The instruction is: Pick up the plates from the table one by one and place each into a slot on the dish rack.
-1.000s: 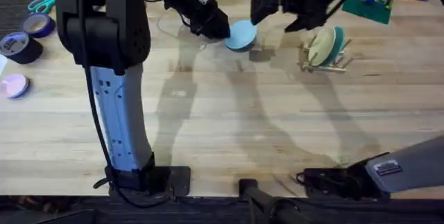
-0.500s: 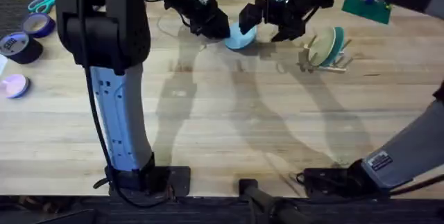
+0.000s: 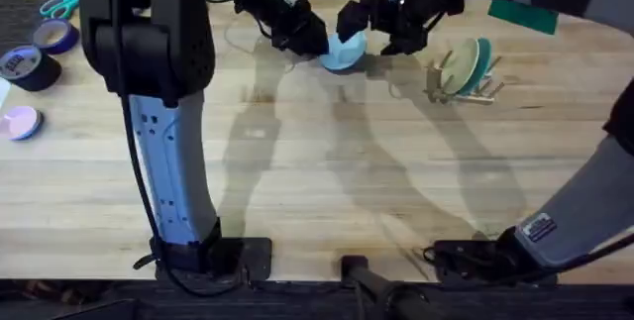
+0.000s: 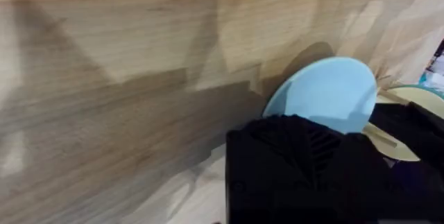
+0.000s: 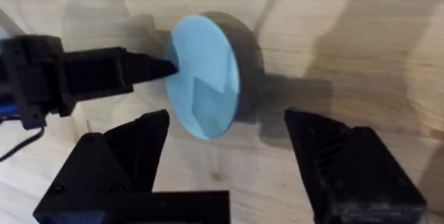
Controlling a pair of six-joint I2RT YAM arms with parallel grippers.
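The light sky-blue plate is tipped up on its edge at the far middle of the table. My left gripper is shut on its left rim. In the right wrist view the same plate stands tilted, with the left gripper's fingers pinching its edge. My right gripper hangs open just right of and above the plate, its jaws spread wide. The dish rack at the far right holds the teal plate upright in a slot, beside a cream-yellow plate.
Tape rolls, a pink disc and scissors lie at the far left edge. A green mat sits behind the rack. The left arm's upright link looms large at the left.
My right gripper has shifted a little left and down beside the sky-blue plate. The left gripper has kept its hold, and the plate is tilted about as before.
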